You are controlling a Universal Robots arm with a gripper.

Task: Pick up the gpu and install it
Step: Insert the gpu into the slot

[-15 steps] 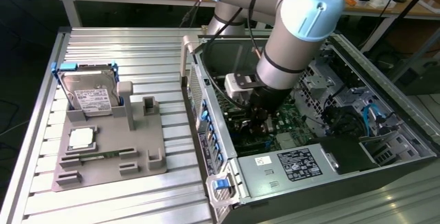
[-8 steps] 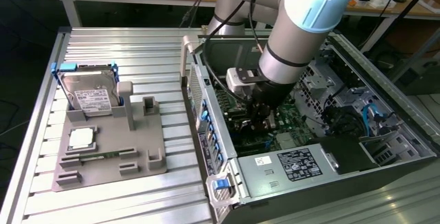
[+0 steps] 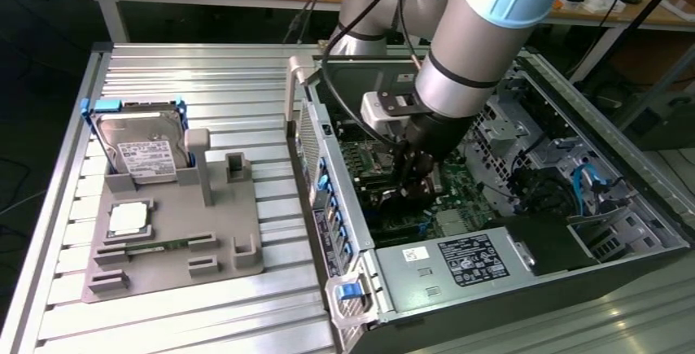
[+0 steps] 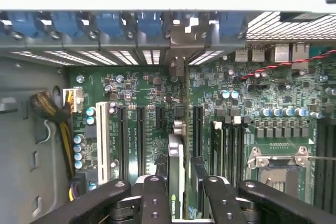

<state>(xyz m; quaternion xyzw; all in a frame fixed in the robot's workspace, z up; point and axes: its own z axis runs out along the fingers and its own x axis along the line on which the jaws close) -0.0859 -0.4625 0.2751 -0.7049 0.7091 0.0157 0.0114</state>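
My gripper (image 3: 414, 181) is down inside the open computer case (image 3: 608, 167), over the green motherboard (image 3: 456, 183). In the wrist view the gpu (image 4: 177, 129) shows edge-on as a thin dark card standing upright on the motherboard (image 4: 262, 93) between two long black slots (image 4: 140, 135). Its silvery bracket end (image 4: 178, 30) reaches the row of blue-clipped rear slot openings (image 4: 110, 24). The gripper (image 4: 178, 184) is part open around the card, one black finger (image 4: 156, 187) on each side. I cannot tell how deep the card sits in its slot.
Beside the case, on the exterior view's left, a grey fixture (image 3: 174, 240) holds the silver hard drive (image 3: 142, 146), a processor (image 3: 128, 218) and a green memory stick (image 3: 163, 246). A power supply (image 3: 467, 260) fills the case's near end. Yellow-black cables (image 4: 58, 124) run beside the slots.
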